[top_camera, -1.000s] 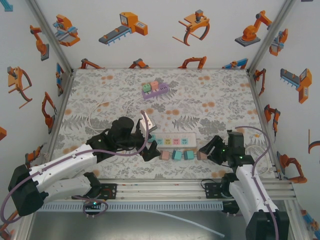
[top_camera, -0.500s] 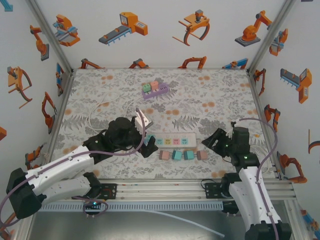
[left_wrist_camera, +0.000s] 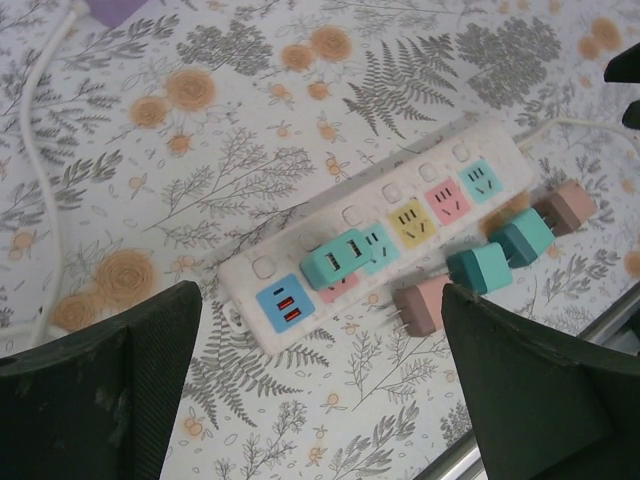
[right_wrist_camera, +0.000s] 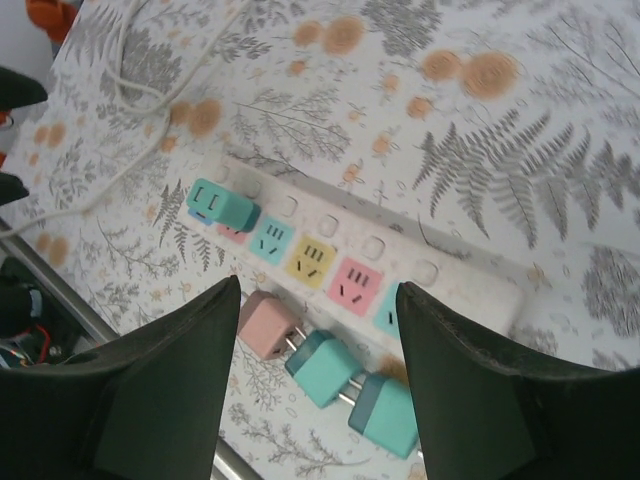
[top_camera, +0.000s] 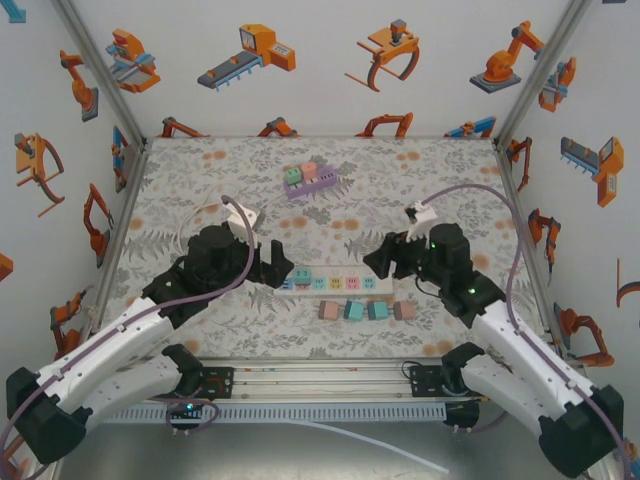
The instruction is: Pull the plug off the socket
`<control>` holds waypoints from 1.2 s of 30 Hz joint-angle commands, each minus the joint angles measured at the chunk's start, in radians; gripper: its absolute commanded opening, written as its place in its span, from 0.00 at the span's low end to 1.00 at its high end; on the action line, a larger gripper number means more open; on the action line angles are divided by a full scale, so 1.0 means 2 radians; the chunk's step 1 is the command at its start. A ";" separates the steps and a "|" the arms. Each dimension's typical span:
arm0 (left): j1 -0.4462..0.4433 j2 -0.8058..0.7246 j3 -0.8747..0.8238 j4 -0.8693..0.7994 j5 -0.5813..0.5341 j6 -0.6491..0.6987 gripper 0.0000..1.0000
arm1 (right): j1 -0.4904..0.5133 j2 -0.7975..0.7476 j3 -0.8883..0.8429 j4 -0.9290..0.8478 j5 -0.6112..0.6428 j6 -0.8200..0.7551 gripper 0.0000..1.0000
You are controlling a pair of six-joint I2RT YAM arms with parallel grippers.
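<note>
Teal plug (left_wrist_camera: pixel 335 258) sits in the power strip (left_wrist_camera: pixel 440 168) on the bench (left_wrist_camera: pixel 250 120), near the strip's left end. Left tool (left_wrist_camera: pixel 320 400) is spread wide above it, probably lining up to pull. Right tool (right_wrist_camera: pixel 320 400) is spread too and empty, likely there to pin the strip down.

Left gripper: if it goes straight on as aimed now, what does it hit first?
Likely the teal plug seated in the power strip, roughly centred between the open fingers of the left gripper. Depth is unclear; it might touch the strip beside it first.
</note>
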 commanded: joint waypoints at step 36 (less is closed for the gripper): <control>0.105 0.163 -0.056 0.005 0.085 -0.137 0.78 | 0.162 0.422 0.225 0.001 -0.156 -0.423 0.42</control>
